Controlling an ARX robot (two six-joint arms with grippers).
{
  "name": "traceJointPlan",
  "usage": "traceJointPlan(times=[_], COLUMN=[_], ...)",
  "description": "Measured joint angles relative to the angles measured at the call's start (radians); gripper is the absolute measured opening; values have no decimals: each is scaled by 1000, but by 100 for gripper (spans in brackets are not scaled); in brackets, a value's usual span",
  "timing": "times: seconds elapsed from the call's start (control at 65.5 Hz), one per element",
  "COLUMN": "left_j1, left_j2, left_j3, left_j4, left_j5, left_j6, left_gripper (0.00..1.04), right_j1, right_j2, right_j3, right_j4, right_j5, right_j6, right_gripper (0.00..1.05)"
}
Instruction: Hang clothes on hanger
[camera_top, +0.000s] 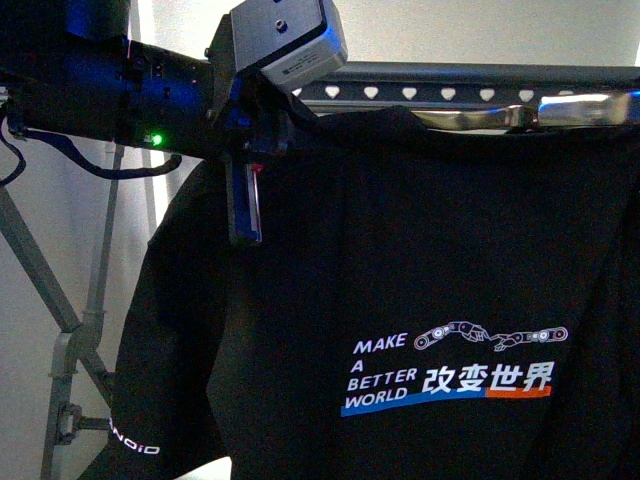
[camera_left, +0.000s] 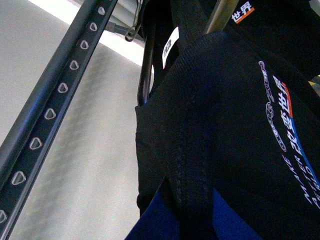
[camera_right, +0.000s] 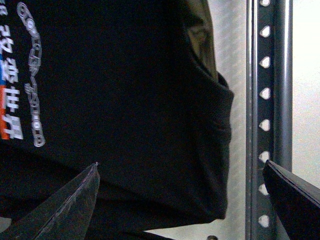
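Front view has the T-shirt (camera_top: 400, 250) hanging print-outward just under the rack's heart-punched rail (camera_top: 410, 92); we judge the draping step nearly done; our left gripper (camera_left: 187, 221) looks pinched on a stitched fold of it; our right gripper (camera_right: 180, 197) stands wide apart, gripping nothing, the shirt's edge between its jaws; next we must loosen the left and back away without dragging cloth off.

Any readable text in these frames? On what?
"MAKE A BETTER WORLD": chest print on black T-shirt.
"改变世界": same print, to its right.
"ANOID", roughly: sleeve lettering, start hidden.
Sticker on grey wrist box: too small.
Neck tag: blurred.
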Motion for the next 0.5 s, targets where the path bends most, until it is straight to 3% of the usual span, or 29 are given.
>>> traceJointPlan(times=[0.504], left_j1=[0], left_j2=[0], left_j3=[0], left_j4=[0], left_j5=[0], left_j6=[0], left_gripper=[4], right_j1=[89], right_j2=[213], right_j3=[221], right_j4=[-30], right_j5=[80], right_j6=[82], right_gripper=[97])
